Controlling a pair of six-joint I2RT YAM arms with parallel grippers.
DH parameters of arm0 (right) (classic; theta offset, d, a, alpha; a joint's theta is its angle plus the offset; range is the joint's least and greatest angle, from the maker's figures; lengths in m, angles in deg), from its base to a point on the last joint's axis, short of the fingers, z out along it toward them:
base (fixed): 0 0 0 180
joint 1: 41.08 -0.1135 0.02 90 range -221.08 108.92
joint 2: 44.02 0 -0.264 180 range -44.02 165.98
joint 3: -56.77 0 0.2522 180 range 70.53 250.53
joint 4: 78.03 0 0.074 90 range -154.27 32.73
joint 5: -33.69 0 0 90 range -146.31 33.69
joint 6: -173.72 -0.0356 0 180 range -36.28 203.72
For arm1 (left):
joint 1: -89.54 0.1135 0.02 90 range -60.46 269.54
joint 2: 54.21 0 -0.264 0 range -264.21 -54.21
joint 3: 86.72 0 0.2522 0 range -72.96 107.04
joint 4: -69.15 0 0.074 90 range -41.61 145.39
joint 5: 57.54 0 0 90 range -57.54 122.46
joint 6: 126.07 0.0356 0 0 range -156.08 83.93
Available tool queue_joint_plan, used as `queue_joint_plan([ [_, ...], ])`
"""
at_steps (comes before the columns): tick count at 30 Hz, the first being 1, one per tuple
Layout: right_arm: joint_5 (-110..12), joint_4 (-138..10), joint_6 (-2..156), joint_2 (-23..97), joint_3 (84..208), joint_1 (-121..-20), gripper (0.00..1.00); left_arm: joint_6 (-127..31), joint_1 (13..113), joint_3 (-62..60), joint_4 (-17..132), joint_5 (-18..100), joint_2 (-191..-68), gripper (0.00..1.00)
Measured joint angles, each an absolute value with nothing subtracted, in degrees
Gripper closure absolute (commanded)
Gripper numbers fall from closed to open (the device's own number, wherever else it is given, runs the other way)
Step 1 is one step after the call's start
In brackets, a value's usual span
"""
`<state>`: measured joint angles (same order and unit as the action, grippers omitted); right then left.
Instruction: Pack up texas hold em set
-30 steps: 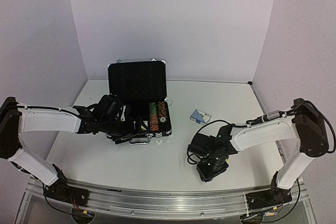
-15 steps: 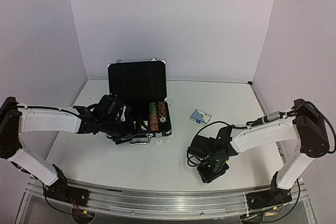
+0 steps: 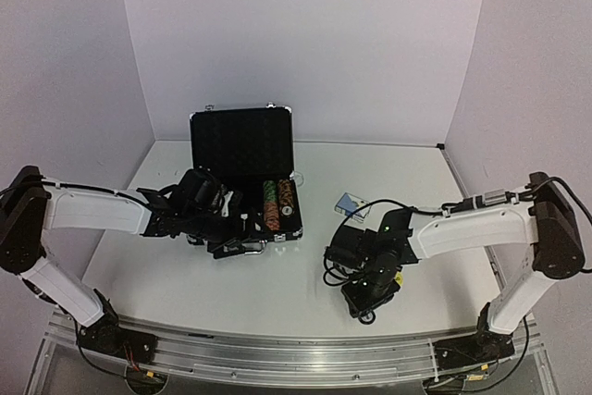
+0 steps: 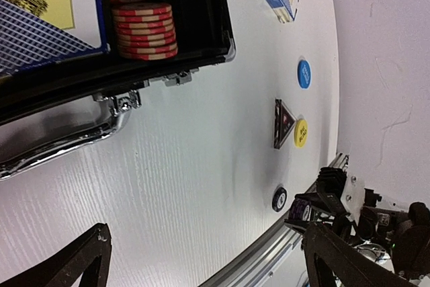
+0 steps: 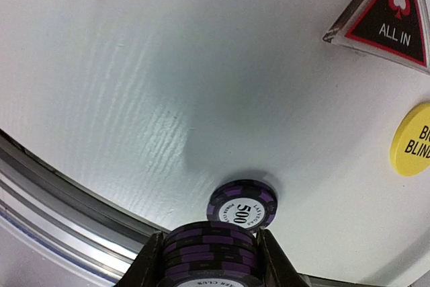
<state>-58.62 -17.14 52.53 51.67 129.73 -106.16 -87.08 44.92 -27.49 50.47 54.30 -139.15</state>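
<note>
The black silver-trimmed case (image 3: 242, 143) stands open with striped chips (image 3: 277, 203) in its tray. In the left wrist view its front rim (image 4: 67, 92), red chips (image 4: 144, 28) and blue cards (image 4: 33, 38) show. My left gripper (image 3: 227, 240) is open and empty over the case handle (image 4: 67, 146). My right gripper (image 3: 365, 301) is shut on a stack of purple chips (image 5: 211, 250), just above one loose purple 500 chip (image 5: 242, 206) on the table. The black triangular marker (image 5: 390, 15), yellow button (image 5: 413, 139) and blue button (image 4: 304, 74) lie nearby.
A blue card deck (image 3: 352, 203) lies on the table right of the case. The table's front metal rail (image 5: 60, 193) runs close below the loose chip. White walls close the back and sides.
My right gripper has shifted slightly left and lifted with the purple stack, leaving one chip on the table. My left gripper has moved a little to the right along the case front.
</note>
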Motion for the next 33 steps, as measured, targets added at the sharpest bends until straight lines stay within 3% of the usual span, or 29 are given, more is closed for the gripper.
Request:
queue_joint_plan([
  [5, -57.5, -15.3, 53.9, 51.2, 133.3, -106.4, 0.88, -87.5, 44.9, -27.0, 53.9, 59.7, -143.1, 0.01],
  [19, -55.5, -11.2, 57.9, 51.3, 141.1, -107.2, 0.88, -97.8, 40.2, -19.5, 75.3, 85.0, -164.0, 0.15],
  [33, -55.0, -9.0, 61.7, 53.0, 145.1, -107.4, 0.88, -106.4, 34.8, -14.8, 85.0, 96.7, -172.3, 0.24],
])
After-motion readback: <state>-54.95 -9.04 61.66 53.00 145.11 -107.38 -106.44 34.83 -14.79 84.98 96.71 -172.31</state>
